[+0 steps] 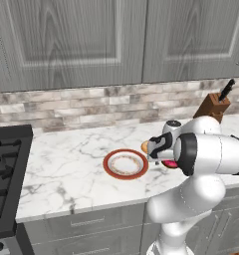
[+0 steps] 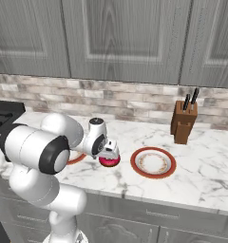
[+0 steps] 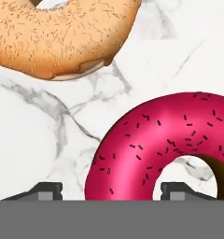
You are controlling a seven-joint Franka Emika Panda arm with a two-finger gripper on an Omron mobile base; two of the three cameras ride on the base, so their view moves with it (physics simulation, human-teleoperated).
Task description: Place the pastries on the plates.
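Gripper (image 3: 107, 190) sits low over the marble counter (image 1: 66, 164), straddling the near side of the pink doughnut (image 3: 160, 144); one fingertip (image 3: 44, 190) is outside the ring on bare counter, the other shows in the hole; fingers stand fairly wide with the icing between them, contact with the doughnut cannot be told, so grip or no grip is unclear; pink doughnut lies flat on the counter, dark sprinkles on glossy icing; plain doughnut (image 3: 58, 32) lies just beyond it, also flat on the counter, a gap of marble between the two; in the left base view the plain doughnut (image 1: 144, 146) peeks out as an orange bit beside the hand and the pink one (image 1: 169, 163) as a sliver under the wrist, both just right of a plate (image 1: 125, 164); that plate has nothing on it; right base view shows the pink doughnut (image 2: 109, 161) under the hand, between two plates: second plate (image 2: 153, 163) to its right, bare, near but not touching; the first plate (image 2: 76, 158) mostly hidden behind the arm; knife block (image 2: 184, 121) stands further back by the brick backsplash (image 2: 135, 102); stove (image 1: 4, 174) at the far left of the counter; grey cabinets (image 1: 91, 40) above.
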